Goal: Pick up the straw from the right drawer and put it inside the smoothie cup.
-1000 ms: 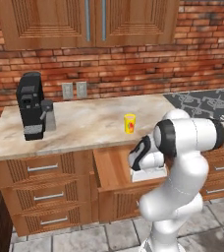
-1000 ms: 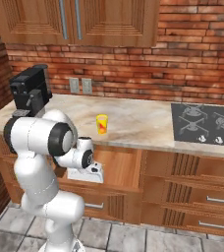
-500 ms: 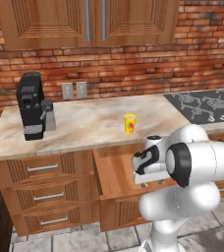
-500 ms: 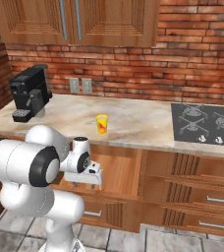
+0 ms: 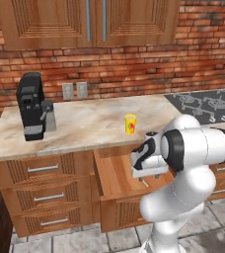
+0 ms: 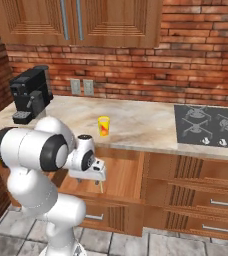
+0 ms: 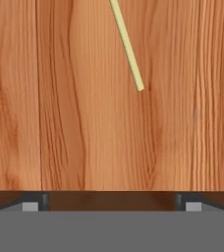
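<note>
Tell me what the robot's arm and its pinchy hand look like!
The arm is fat, round and shiny white, like joined tubes, with dark bands at its joints. Its hand is a white block with black patches. The gripper ends in two small dark finger tips. No cables or markings show.

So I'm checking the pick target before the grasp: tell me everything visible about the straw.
The straw is a very thin, straight, pale yellowish stick lying flat on the smooth plank floor of the open right drawer. In the hand view it runs slantwise, one end visible, the other cut off by the frame. Nothing but the floor touches it; the open gripper hangs above.
</note>
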Robot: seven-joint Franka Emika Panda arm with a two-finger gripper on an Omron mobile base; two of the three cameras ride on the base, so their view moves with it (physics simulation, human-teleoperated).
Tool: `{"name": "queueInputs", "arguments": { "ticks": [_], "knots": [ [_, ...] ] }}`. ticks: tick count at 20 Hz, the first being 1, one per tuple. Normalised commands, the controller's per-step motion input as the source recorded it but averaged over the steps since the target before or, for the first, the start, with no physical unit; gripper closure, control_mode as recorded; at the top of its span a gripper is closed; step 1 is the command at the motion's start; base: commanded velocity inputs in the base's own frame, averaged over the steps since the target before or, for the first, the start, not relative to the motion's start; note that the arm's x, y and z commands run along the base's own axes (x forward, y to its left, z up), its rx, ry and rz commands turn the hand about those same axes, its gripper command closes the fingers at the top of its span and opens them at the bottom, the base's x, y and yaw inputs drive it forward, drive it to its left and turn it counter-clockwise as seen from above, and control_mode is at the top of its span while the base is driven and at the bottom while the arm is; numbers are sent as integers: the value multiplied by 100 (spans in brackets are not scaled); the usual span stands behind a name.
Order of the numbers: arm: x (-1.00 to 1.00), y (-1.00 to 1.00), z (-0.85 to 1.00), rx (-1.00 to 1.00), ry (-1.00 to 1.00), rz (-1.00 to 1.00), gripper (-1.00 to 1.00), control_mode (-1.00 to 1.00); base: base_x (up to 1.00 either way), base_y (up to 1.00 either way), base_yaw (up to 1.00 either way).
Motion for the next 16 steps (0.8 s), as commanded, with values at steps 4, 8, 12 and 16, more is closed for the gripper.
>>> {"name": "queueInputs", "arguments": {
  "ticks": [4, 8, 12, 16],
  "knots": [
    [58, 0, -1, 0, 0, 0, -100, -100, 0, 0, 0],
    [46, 0, -7, 0, 0, 0, -100, -100, 0, 0, 0],
    [31, 0, -37, 0, -2, 0, -100, -100, 0, 0, 0],
    [15, -5, -53, 0, -6, 0, -100, -100, 0, 0, 0]
  ]
}}
